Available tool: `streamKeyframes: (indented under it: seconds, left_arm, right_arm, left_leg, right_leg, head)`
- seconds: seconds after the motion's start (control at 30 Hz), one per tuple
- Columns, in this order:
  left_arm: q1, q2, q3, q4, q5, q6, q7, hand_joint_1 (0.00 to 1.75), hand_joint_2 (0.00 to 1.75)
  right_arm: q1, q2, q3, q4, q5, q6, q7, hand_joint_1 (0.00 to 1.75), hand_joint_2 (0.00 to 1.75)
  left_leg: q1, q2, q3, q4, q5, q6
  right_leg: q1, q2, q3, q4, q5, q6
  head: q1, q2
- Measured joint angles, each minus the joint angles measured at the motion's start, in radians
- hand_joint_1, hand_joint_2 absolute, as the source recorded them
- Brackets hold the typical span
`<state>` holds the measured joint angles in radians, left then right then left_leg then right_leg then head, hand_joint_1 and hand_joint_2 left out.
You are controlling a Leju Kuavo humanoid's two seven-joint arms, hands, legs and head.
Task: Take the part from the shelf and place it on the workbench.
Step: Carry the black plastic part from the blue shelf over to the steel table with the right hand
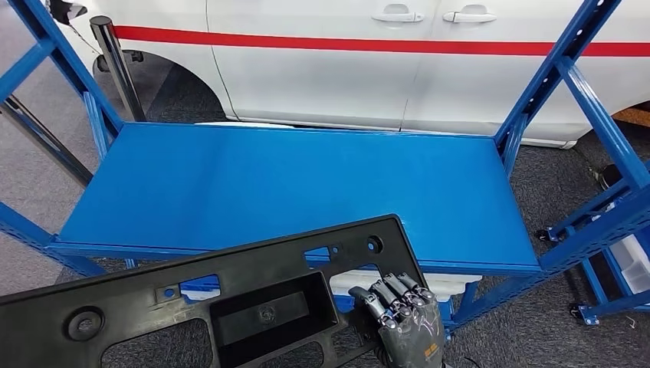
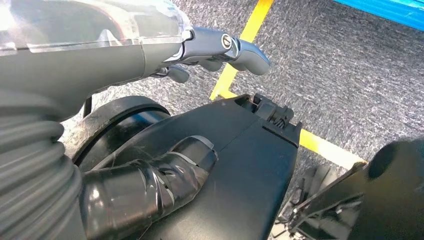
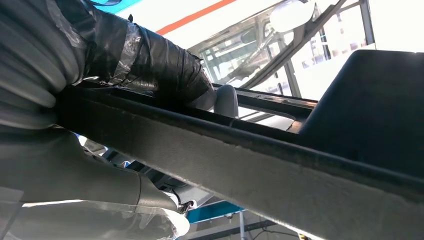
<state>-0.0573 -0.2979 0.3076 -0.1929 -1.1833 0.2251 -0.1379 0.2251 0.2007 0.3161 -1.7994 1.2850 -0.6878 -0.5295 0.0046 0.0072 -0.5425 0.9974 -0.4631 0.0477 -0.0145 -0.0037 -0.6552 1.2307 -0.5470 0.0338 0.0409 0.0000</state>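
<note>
Your black part [image 1: 230,299] hung tilted in front of the blue shelf [image 1: 291,192], its upper edge overlapping the shelf's front lip, right end higher than left. Your right hand [image 1: 402,318] gripped the part's right end, fingers curled over its rim and thumb on the other face. Your left hand [image 2: 150,185] held the other end, thumb pressed flat on the black surface, fingers above it. Shelf uprights flanked both ends; a white car [image 1: 383,61] stood close behind the shelf.
</note>
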Motion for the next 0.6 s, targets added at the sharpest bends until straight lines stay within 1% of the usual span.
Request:
streamKeyframes:
  seconds: [0.03, 0.07, 0.1, 0.13, 0.17, 0.2, 0.23, 0.27, 0.3, 0.33, 0.37, 0.4, 0.43, 0.47, 0.53, 0.57, 0.6]
  left_arm:
    - [0.0, 0.0, 0.0, 0.0, 0.0, 0.0, -0.001, 0.0, 1.75]
    - [0.0, 0.0, 0.0, 0.0, 0.0, 0.0, -0.002, 0.0, 1.75]
    - [0.0, 0.0, 0.001, 0.0, 0.0, 0.0, -0.003, 0.0, 1.75]
    - [0.0, 0.0, 0.001, 0.0, 0.0, 0.0, -0.004, 0.0, 1.75]
    - [0.0, 0.0, 0.002, 0.0, 0.0, 0.0, -0.004, 0.0, 1.75]
    - [0.0, 0.0, 0.003, 0.0, 0.0, 0.0, -0.004, 0.0, 1.75]
    - [0.0, 0.0, 0.004, 0.0, 0.0, 0.0, -0.004, 0.0, 1.75]
    - [0.0, 0.0, 0.004, 0.0, 0.0, 0.0, -0.004, 0.0, 1.75]
    - [0.0, 0.001, 0.005, 0.0, 0.0, 0.0, -0.004, 0.0, 1.75]
    - [0.0, 0.001, 0.005, 0.0, 0.0, 0.0, -0.004, 0.0, 1.75]
    - [0.0, 0.001, 0.005, 0.0, 0.0, 0.001, -0.004, 0.0, 1.75]
    - [0.0, 0.001, 0.005, 0.0, 0.0, 0.001, -0.005, 0.0, 1.75]
    - [0.0, 0.001, 0.005, 0.0, 0.0, 0.002, -0.006, 0.0, 1.75]
    - [-0.001, 0.001, 0.005, 0.0, 0.0, 0.002, -0.006, 0.0, 1.75]
    - [-0.001, 0.001, 0.005, 0.0, -0.001, 0.002, -0.004, 0.0, 1.75]
    - [-0.001, 0.001, 0.005, 0.0, -0.001, 0.002, -0.004, 0.0, 1.75]
    - [-0.001, 0.001, 0.005, 0.0, -0.001, 0.002, -0.004, 0.0, 1.75]
  right_arm:
    - [0.0, 0.003, -0.004, 0.0, -0.008, 0.0, -0.011, 1.75, 1.75]
    - [0.001, 0.008, -0.008, 0.0, -0.019, 0.0, -0.027, 1.75, 1.75]
    - [0.002, 0.015, -0.014, 0.0, -0.031, 0.0, -0.045, 1.75, 1.75]
    - [0.003, 0.021, -0.021, 0.0, -0.043, 0.0, -0.061, 1.75, 1.75]
    - [0.005, 0.026, -0.027, 0.0, -0.054, 0.0, -0.076, 1.75, 1.75]
    - [0.007, 0.031, -0.033, 0.0, -0.061, 0.0, -0.086, 1.75, 1.75]
    - [0.008, 0.035, -0.038, 0.0, -0.068, 0.0, -0.093, 1.75, 1.75]
    - [0.008, 0.038, -0.042, 0.0, -0.075, -0.001, -0.099, 1.75, 1.75]
    - [0.009, 0.041, -0.046, 0.0, -0.082, -0.001, -0.103, 1.75, 1.75]
    - [0.01, 0.043, -0.049, 0.0, -0.088, -0.001, -0.107, 1.75, 1.75]
    - [0.01, 0.044, -0.051, 0.0, -0.094, -0.001, -0.109, 1.75, 1.75]
    - [0.011, 0.046, -0.054, 0.0, -0.097, -0.001, -0.109, 1.75, 1.75]
    - [0.012, 0.047, -0.056, 0.0, -0.098, -0.001, -0.109, 1.75, 1.75]
    - [0.012, 0.047, -0.057, 0.0, -0.099, -0.001, -0.109, 1.75, 1.75]
    - [0.013, 0.048, -0.059, 0.0, -0.1, -0.001, -0.109, 1.75, 1.75]
    - [0.013, 0.048, -0.059, 0.0, -0.1, -0.001, -0.109, 1.75, 1.75]
    - [0.013, 0.048, -0.059, 0.0, -0.1, -0.001, -0.109, 1.75, 1.75]
  left_leg:
    - [0.0, 0.0, -0.003, 0.004, 0.0, -0.002]
    - [-0.002, 0.0, -0.006, 0.01, 0.0, -0.005]
    - [-0.004, 0.0, -0.01, 0.015, 0.0, -0.009]
    - [-0.005, 0.0, -0.013, 0.018, 0.001, -0.015]
    - [-0.006, 0.0, -0.016, 0.02, 0.003, -0.021]
    - [-0.006, 0.0, -0.017, 0.019, 0.006, -0.027]
    - [-0.005, -0.001, -0.02, 0.023, 0.002, -0.032]
    - [-0.004, -0.002, -0.028, 0.041, -0.016, -0.039]
    - [-0.002, -0.003, -0.043, 0.079, -0.046, -0.045]
    - [0.0, -0.003, -0.065, 0.136, -0.086, -0.051]
    - [0.002, -0.003, -0.09, 0.205, -0.126, -0.056]
    - [0.004, -0.003, -0.109, 0.264, -0.153, -0.059]
    - [0.005, -0.003, -0.114, 0.297, -0.164, -0.062]
    - [0.006, -0.003, -0.104, 0.297, -0.158, -0.062]
    - [0.008, -0.003, -0.074, 0.26, -0.133, -0.062]
    - [0.008, -0.003, -0.066, 0.247, -0.126, -0.062]
    - [0.008, -0.003, -0.064, 0.244, -0.125, -0.062]
  right_leg:
    - [0.0, 0.0, 0.045, -0.072, 0.025, -0.004]
    - [0.003, 0.0, 0.083, -0.137, 0.044, -0.009]
    - [0.005, 0.0, 0.106, -0.181, 0.053, -0.015]
    - [0.007, 0.0, 0.113, -0.201, 0.055, -0.021]
    - [0.01, 0.001, 0.111, -0.203, 0.057, -0.026]
    - [0.008, 0.001, 0.109, -0.205, 0.061, -0.032]
    - [0.006, 0.0, 0.107, -0.208, 0.066, -0.039]
    - [0.004, -0.001, 0.104, -0.212, 0.072, -0.047]
    - [0.001, -0.002, 0.101, -0.215, 0.078, -0.053]
    - [0.0, -0.004, 0.095, -0.216, 0.083, -0.057]
    - [0.0, -0.005, 0.088, -0.215, 0.087, -0.059]
    - [0.001, -0.005, 0.081, -0.213, 0.091, -0.059]
    - [0.001, -0.006, 0.075, -0.211, 0.095, -0.058]
    - [0.0, -0.005, 0.069, -0.209, 0.098, -0.056]
    - [0.0, -0.005, 0.064, -0.206, 0.1, -0.054]
    - [0.0, -0.005, 0.063, -0.206, 0.101, -0.053]
    - [0.0, -0.005, 0.063, -0.206, 0.101, -0.053]
  head:
    - [0.0, 0.0]
    - [0.0, 0.0]
    - [0.0, 0.0]
    - [0.0, 0.0]
    - [0.0, 0.0]
    - [0.0, 0.0]
    - [0.0, 0.0]
    - [-0.001, 0.0]
    - [-0.002, 0.0]
    - [-0.003, 0.0]
    - [-0.004, 0.0]
    - [-0.004, 0.0]
    - [-0.004, 0.0]
    - [-0.004, 0.0]
    - [-0.004, 0.0]
    - [-0.004, 0.0]
    - [-0.004, 0.0]
